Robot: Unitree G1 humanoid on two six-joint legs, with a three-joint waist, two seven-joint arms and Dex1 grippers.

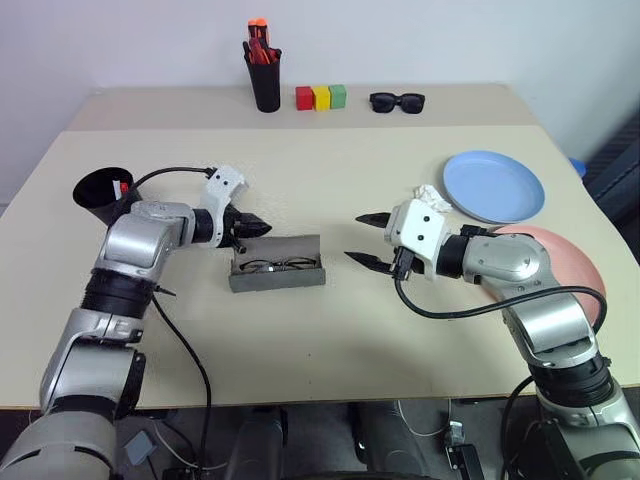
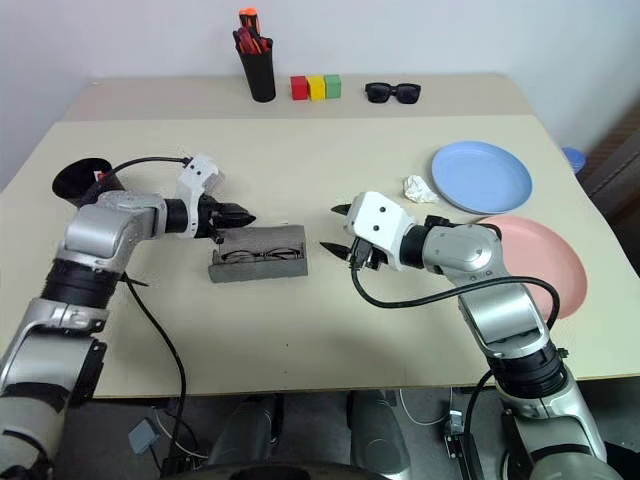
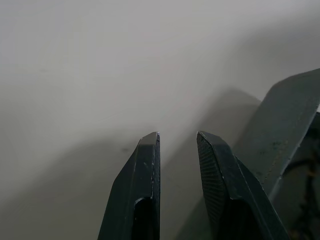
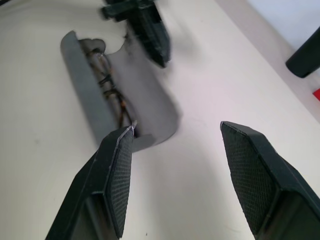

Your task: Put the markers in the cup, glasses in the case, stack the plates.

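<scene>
The case (image 1: 277,266) lay open near the middle of the table (image 1: 330,330), its long axis running left to right, lid (image 1: 280,246) raised along the far edge and the glasses (image 1: 277,266) inside, lying lengthwise with the lenses side by side along that axis. The left gripper (image 1: 258,227) sat just at the lid's left far corner, its fingers narrowly parted with a slim gap and nothing between them; whether it touched the lid could not be told. The right gripper (image 1: 366,240) stood well apart to the right of the case, jaws wide and empty, pointing left toward it. The main risk, as I judged it, was in closing the lid: a push from one end only could swing the light case about on the smooth top or slide it nearward instead of folding the hinge, and a temple sticking up could be pinched under the lid. With the right gripper not bracing the right end, the case could skid. The cup (image 1: 102,193) stood at the far left beside the left arm, with a marker (image 1: 122,186) showing red at its rim; a backward sweep of that arm could tip it. The blue plate (image 1: 494,186) lay at the right far side and the pink plate (image 1: 580,262) nearer, partly under the right arm, not yet stacked; that forearm could drag the pink one.
</scene>
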